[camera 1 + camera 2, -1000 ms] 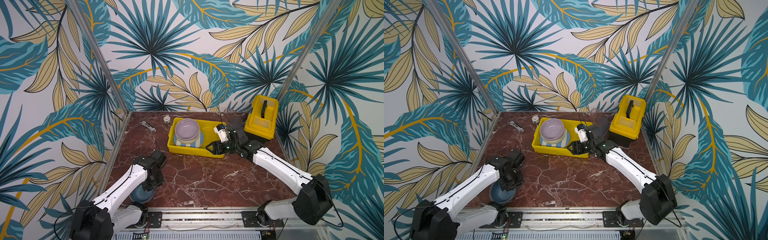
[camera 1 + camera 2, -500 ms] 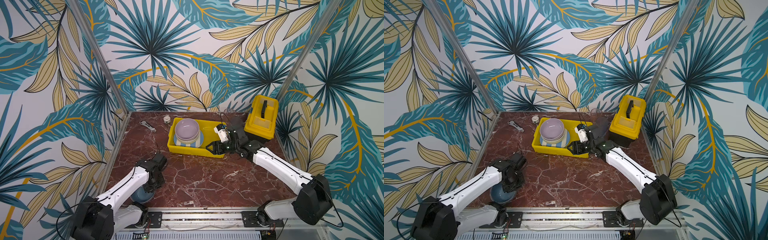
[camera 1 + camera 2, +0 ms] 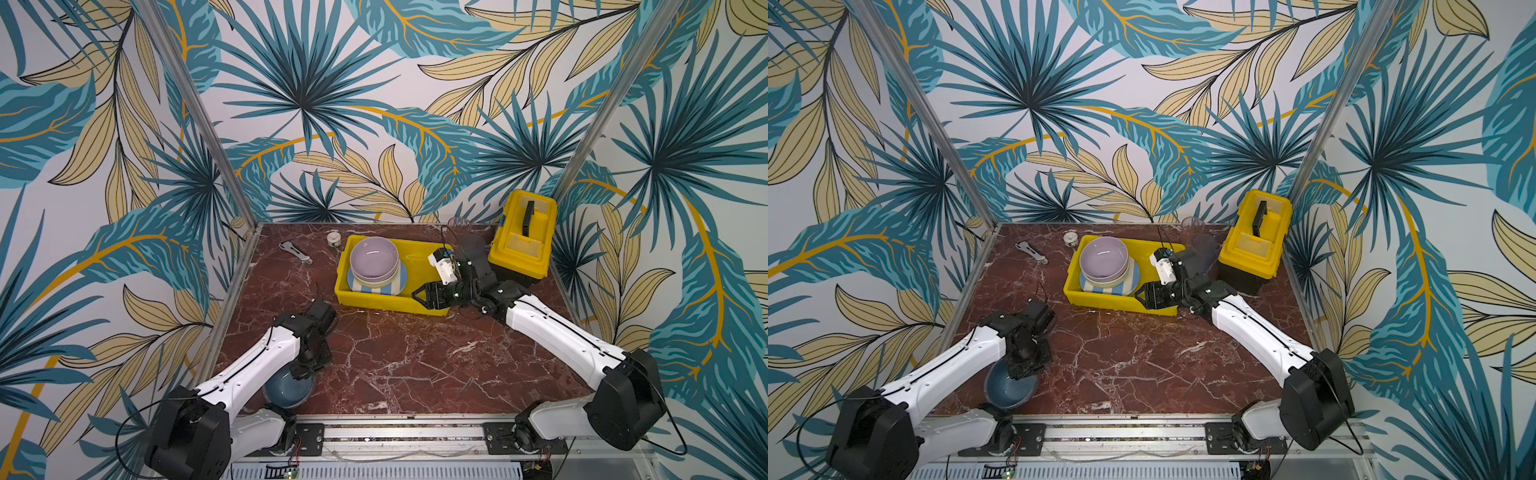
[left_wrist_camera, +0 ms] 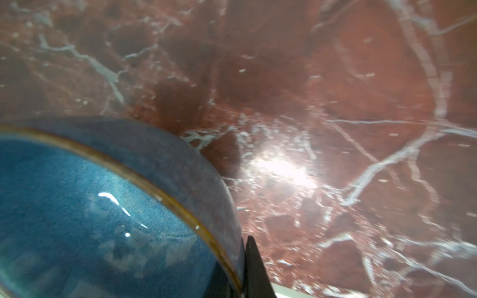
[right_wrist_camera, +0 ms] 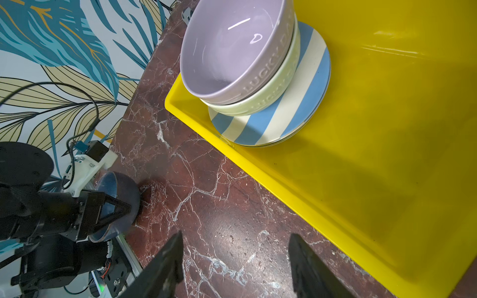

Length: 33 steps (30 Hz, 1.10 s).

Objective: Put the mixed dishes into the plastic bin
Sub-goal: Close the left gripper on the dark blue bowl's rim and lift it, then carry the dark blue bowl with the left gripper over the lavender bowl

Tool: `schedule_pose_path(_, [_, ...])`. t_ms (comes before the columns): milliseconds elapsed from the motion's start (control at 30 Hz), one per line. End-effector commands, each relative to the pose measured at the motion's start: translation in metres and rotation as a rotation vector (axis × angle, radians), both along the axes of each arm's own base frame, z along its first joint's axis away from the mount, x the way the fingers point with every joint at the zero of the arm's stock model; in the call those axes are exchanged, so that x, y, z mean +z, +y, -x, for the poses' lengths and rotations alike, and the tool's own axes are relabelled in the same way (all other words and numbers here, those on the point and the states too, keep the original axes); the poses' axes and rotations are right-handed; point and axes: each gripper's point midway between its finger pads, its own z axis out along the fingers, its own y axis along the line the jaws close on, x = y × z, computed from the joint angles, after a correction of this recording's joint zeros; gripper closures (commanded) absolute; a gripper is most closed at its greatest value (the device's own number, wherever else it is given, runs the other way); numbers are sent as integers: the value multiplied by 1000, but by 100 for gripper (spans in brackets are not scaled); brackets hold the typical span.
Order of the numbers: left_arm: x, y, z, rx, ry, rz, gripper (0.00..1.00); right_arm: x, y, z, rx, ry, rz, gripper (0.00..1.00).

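A blue bowl (image 3: 289, 388) (image 3: 1011, 388) sits at the front left of the table. My left gripper (image 3: 305, 370) (image 4: 242, 247) is shut on its rim, one finger inside the bowl (image 4: 90, 219) and one outside. The plastic bin (image 3: 374, 300) (image 5: 387, 129) stands mid-table. It holds a lilac bowl (image 3: 374, 259) (image 5: 227, 46) nested in a pale green bowl (image 5: 271, 100) on a striped plate (image 5: 284, 123). My right gripper (image 3: 419, 296) (image 5: 235, 247) hangs open and empty over the bin's front right corner. A clear tumbler (image 3: 456, 222) stands by the back wall.
A yellow toolbox (image 3: 523, 237) with a black handle stands at the back right, close behind my right arm. A metal wrench (image 3: 295, 252) and a small white tape roll (image 3: 333, 238) lie at the back left. Walls enclose three sides of the marble table (image 3: 415, 361).
My left gripper has dropped slightly at the blue bowl and closed on its rim. My right arm has stayed where it was.
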Motion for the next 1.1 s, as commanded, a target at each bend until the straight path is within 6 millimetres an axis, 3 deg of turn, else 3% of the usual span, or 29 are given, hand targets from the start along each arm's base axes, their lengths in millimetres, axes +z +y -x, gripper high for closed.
schedule_pose_path(0, [25, -21, -27, -51, -99, 85, 100, 3, -5, 3, -21, 1, -3, 34])
schedule_pose_path(200, [54, -34, -49, -133, -122, 103, 100, 5, -4, 0, -26, 0, -6, 34])
schedule_pose_path(400, [96, -37, -77, -215, -171, 61, 100, 8, -5, -2, -33, -8, -3, 34])
schedule_pose_path(700, [140, -57, -139, -335, -299, 35, 100, 12, -10, -2, -50, -18, 6, 33])
schedule_pose_path(1067, [195, -95, -215, -459, -472, 73, 100, 18, -11, -3, -71, -21, -7, 33])
